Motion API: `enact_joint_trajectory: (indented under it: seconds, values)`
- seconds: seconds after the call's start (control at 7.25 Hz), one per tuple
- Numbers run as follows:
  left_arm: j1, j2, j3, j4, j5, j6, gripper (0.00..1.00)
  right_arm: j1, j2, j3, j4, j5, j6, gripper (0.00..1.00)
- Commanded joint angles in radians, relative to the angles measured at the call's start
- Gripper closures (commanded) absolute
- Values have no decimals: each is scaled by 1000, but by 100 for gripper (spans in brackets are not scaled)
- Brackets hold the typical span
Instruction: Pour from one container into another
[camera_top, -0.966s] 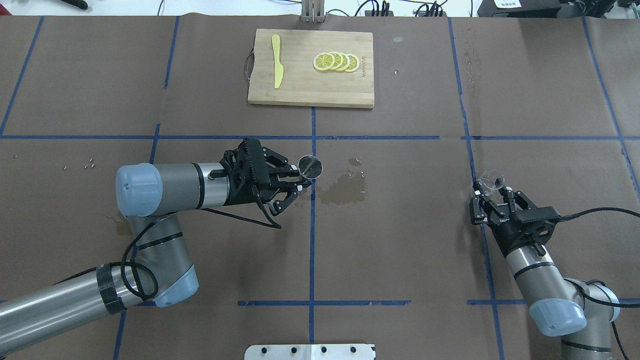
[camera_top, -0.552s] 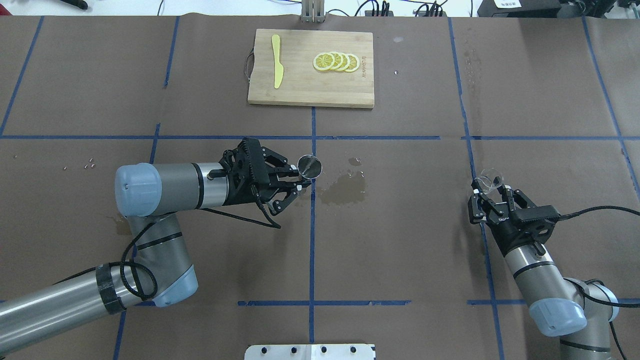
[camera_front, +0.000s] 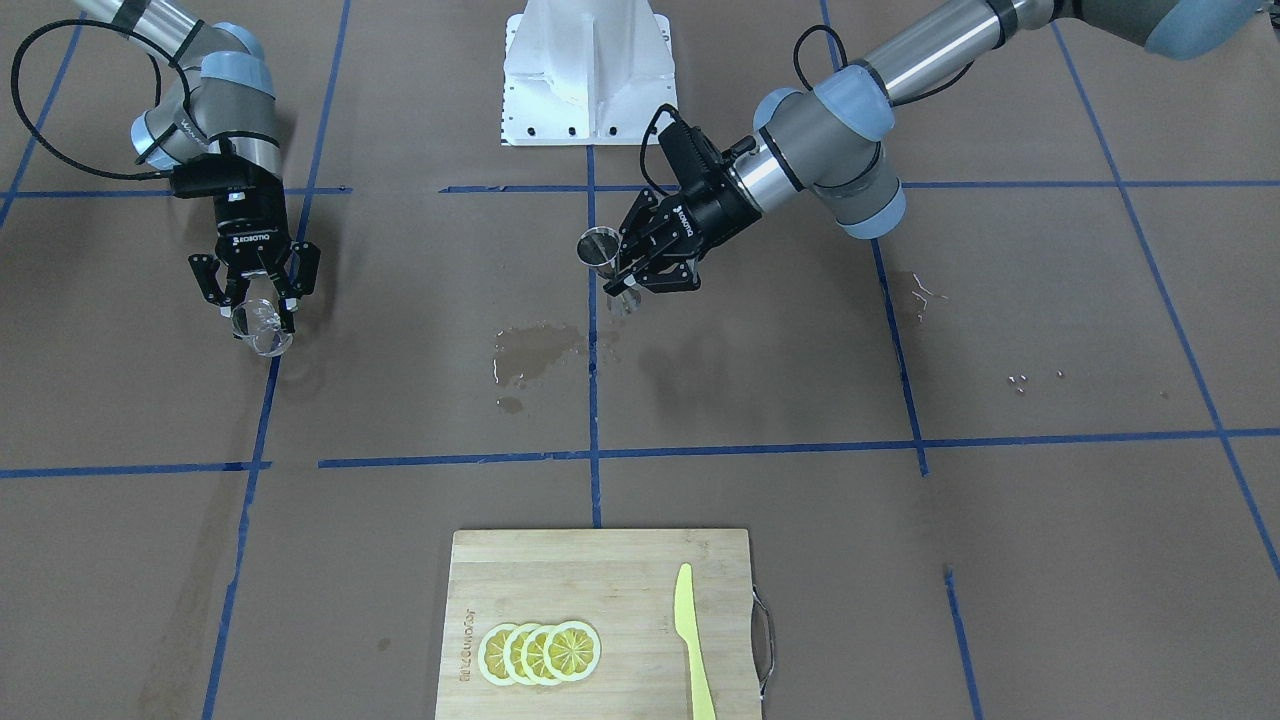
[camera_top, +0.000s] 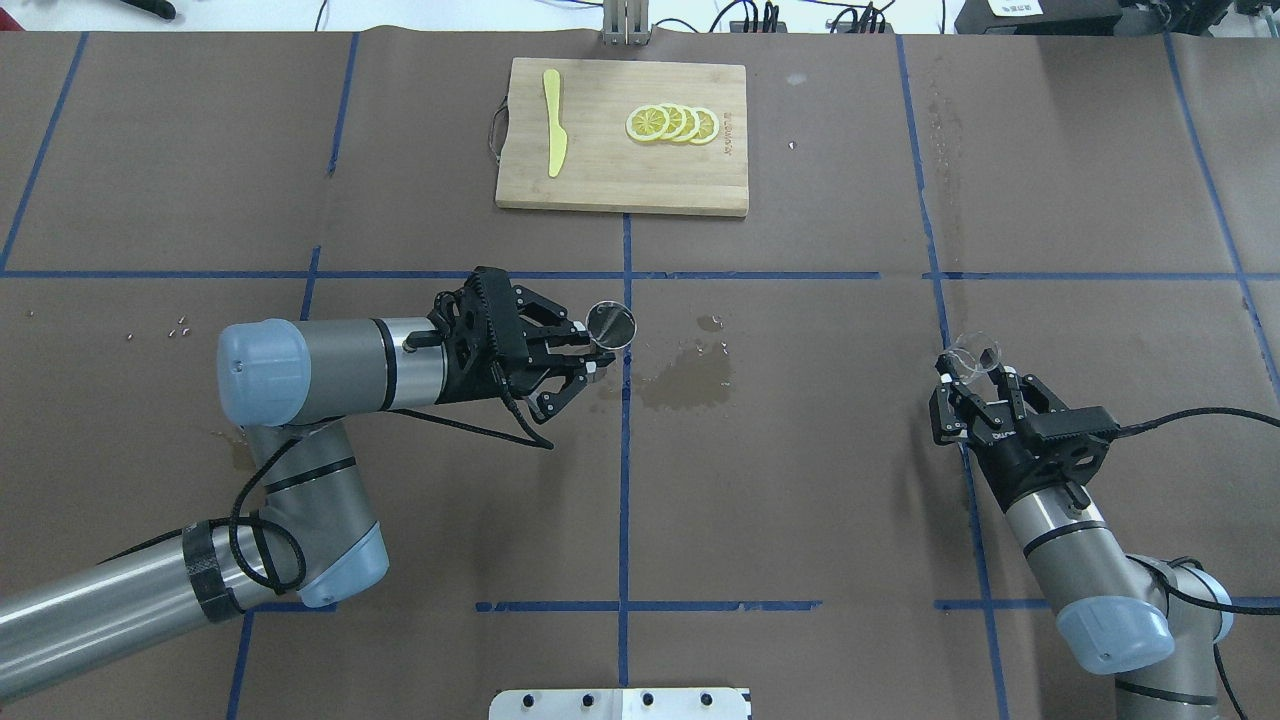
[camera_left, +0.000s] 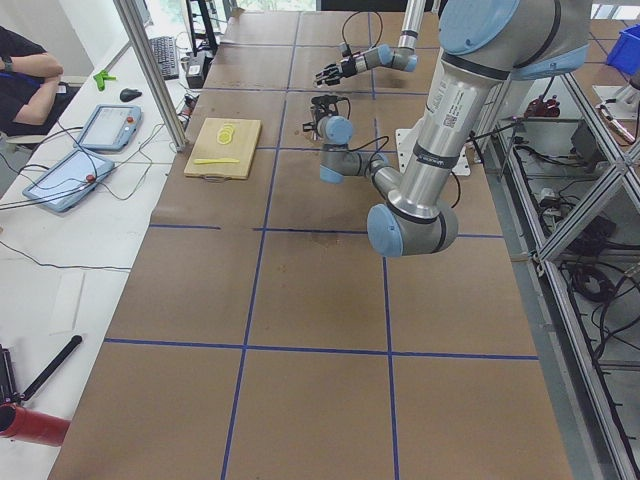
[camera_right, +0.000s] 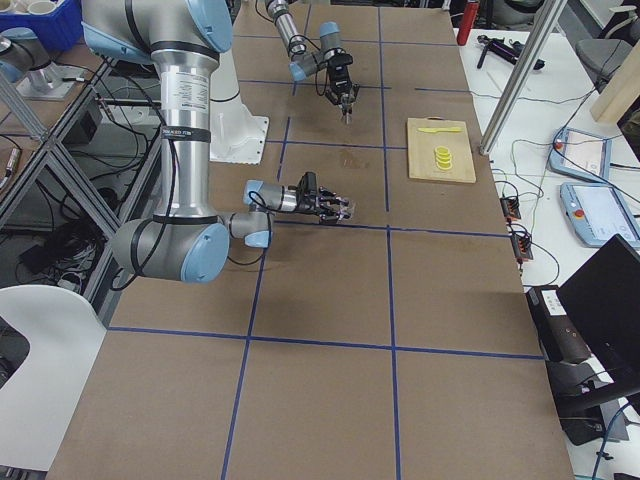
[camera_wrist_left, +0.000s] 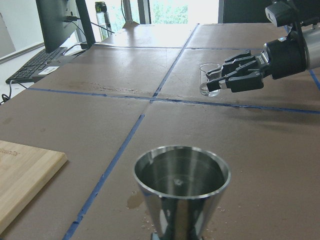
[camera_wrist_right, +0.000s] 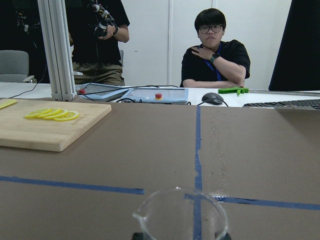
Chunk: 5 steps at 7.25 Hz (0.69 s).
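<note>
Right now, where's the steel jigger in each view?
Front-facing: jigger upper centre, in left gripper.
Overhead: centre, left of spill.
Exterior left: too small to tell.
Exterior right: too small to tell.
Left wrist: bottom centre.
Right wrist: not in it.
Landmark: cutting board.

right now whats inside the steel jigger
In the left wrist view, the jigger shows only shiny steel walls in its upper cone, down to a small dot at the bottom; no solid object. Clear liquid cannot be ruled out. The lower cone's inside faces down, hidden.
</note>
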Motion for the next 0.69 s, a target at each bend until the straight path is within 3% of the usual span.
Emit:
enact_joint_trajectory:
  seconds: [0.0,0.55]
  values:
    - [-29,69,-77,-1,-6,-1,100,0,0,2,0,0,0,100]
    - [-109,267,-172,-80,-31,-10,100,0,0,3,0,0,0,100]
